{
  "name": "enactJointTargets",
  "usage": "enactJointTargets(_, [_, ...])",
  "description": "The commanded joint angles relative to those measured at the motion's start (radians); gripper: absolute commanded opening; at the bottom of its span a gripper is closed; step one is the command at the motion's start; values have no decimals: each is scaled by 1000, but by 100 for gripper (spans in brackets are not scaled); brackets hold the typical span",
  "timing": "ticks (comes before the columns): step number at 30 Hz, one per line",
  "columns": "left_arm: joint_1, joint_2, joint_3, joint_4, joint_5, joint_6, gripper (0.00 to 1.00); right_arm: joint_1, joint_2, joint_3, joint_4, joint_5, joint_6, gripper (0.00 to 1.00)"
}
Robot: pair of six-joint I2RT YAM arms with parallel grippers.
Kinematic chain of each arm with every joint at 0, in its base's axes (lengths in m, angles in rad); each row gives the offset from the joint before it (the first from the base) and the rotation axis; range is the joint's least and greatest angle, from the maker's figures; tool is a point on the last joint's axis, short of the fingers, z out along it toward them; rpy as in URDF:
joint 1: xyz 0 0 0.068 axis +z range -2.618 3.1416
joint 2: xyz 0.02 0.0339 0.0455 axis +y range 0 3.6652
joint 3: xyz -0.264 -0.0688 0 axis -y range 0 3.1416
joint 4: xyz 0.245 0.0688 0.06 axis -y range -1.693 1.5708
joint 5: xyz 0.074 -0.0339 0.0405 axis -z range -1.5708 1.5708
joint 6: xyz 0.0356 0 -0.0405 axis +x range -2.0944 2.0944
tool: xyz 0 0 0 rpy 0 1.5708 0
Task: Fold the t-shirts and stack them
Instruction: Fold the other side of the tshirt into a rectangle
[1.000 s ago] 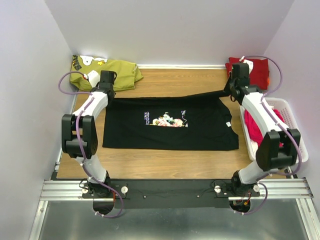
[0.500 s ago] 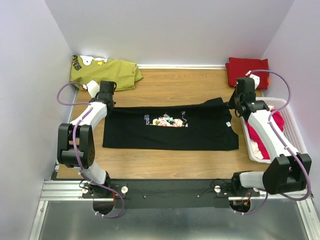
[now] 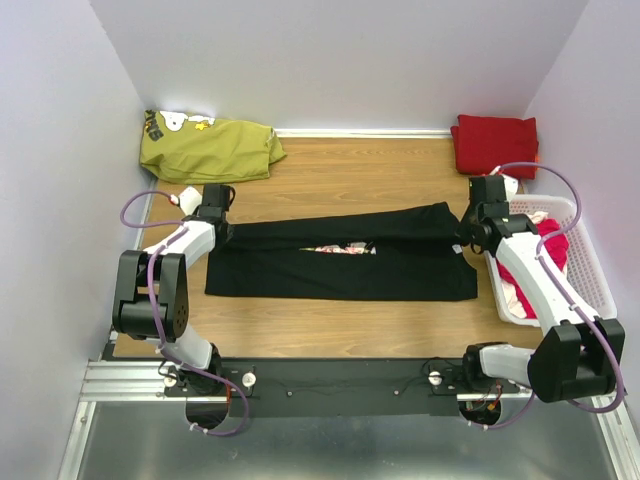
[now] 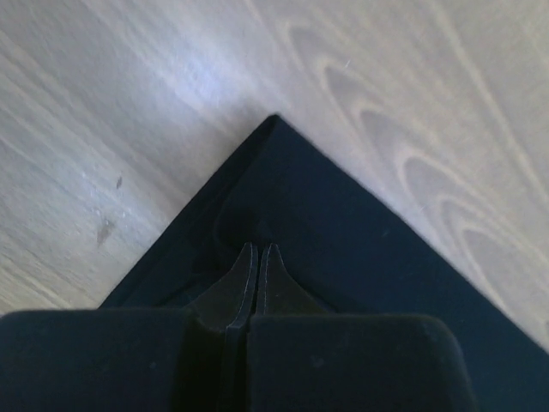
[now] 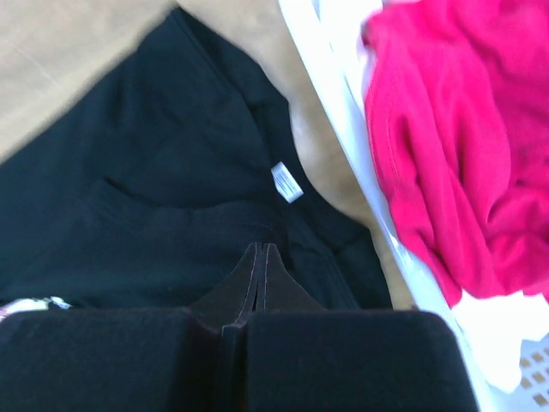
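Pale lilac walls close round three sides of the wood-grain desk (image 3: 340, 165). Stretched across it, between my two sets of fingers, lies the black t-shirt (image 3: 340, 275). Its far long edge is raised and drawn towards the near one, so only a strip of the coloured print (image 3: 338, 248) shows. I judge this to be the first lengthwise fold, about halfway over. My left fingers (image 4: 259, 262) are pressed together on the cloth at one far corner, and my right fingers (image 5: 262, 257) are clamped just as tight on the black cloth at the other end. Next, I think, both must release that edge here, across the middle of the shirt, short of the near edge; an uneven pull would skew the fold. Just outside my right fingers stands the white basket (image 3: 598, 290) holding the pink t-shirts (image 5: 446, 146). Well beyond them lies the folded dark red t-shirt (image 3: 495, 145), and beyond my left fingers lies an olive garment (image 3: 215, 150). A small white label (image 5: 287, 182) sits just ahead of my right fingers.
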Motion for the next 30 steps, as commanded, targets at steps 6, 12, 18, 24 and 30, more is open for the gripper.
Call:
enactJointTargets(6, [0,-38,-86,-15,48,-36,17,-3,-17,-98,-81,-30,60,1])
enactJointTargets(12, [-3,-144,-143,-33,68,-40,36,-3,-38,-128,-109,-68,98,34])
enactJointTargets(18, [-3,-228,-158,-93,-14,-88,36,-2,-98,-102,-150,-73,129,45])
enactJointTargets(24, [-6,-297,-187,-30,-5,-77,35,0,-71,-65,-124,-103,124,47])
enactJointTargets(30, [-9,-357,-187,-79,-52,-103,34,9,-20,-34,-66,-113,133,47])
